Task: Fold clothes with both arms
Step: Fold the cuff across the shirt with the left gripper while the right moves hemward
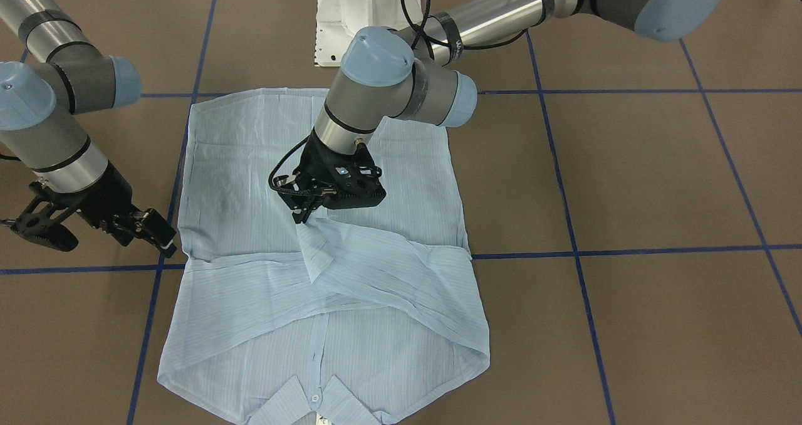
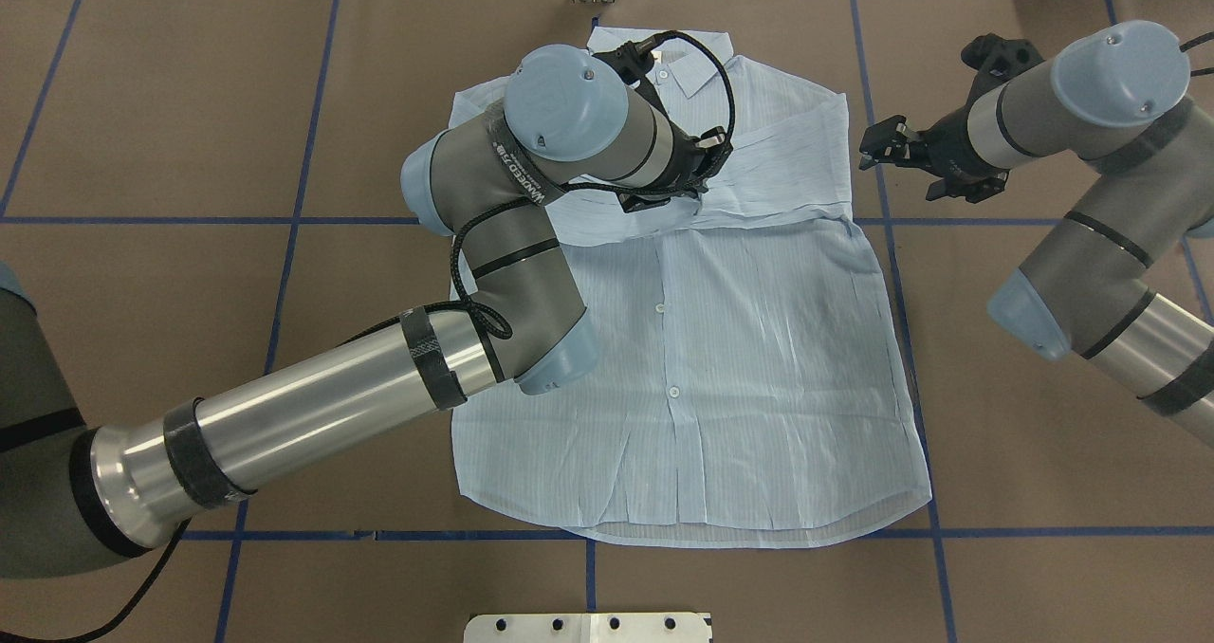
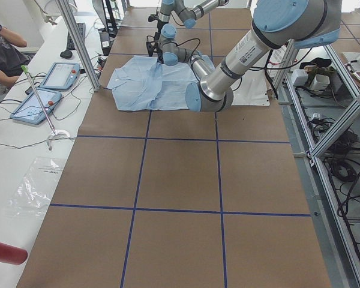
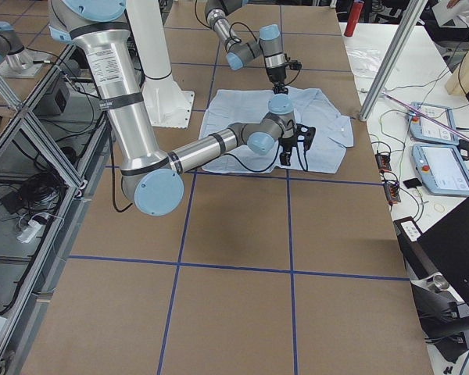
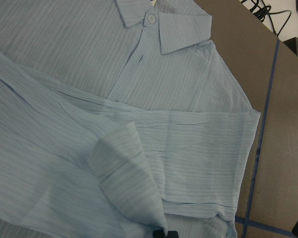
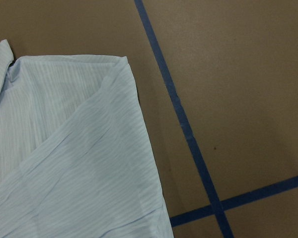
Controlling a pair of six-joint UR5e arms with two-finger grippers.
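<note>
The pale-blue striped shirt (image 1: 238, 180) lies flat, button side up (image 2: 759, 358), collar (image 5: 159, 25) at the table's far edge. Both sleeves are folded across the chest. My left gripper (image 1: 306, 212) is over the middle of the chest, shut on the end of one sleeve (image 5: 129, 183), which it holds raised a little off the shirt. Its fingertips (image 5: 161, 233) show at the bottom of the left wrist view. My right gripper (image 2: 871, 145) is open and empty, just off the shirt's shoulder edge (image 6: 134, 99), low over the table (image 1: 164, 240).
The brown table surface (image 2: 1043, 453) carries a grid of blue tape lines (image 6: 188, 134). The white pedestal base (image 1: 338, 24) stands at the robot's side of the shirt. A side bench with tablets (image 3: 48, 75) and a person (image 3: 3, 48) lie beyond the far edge.
</note>
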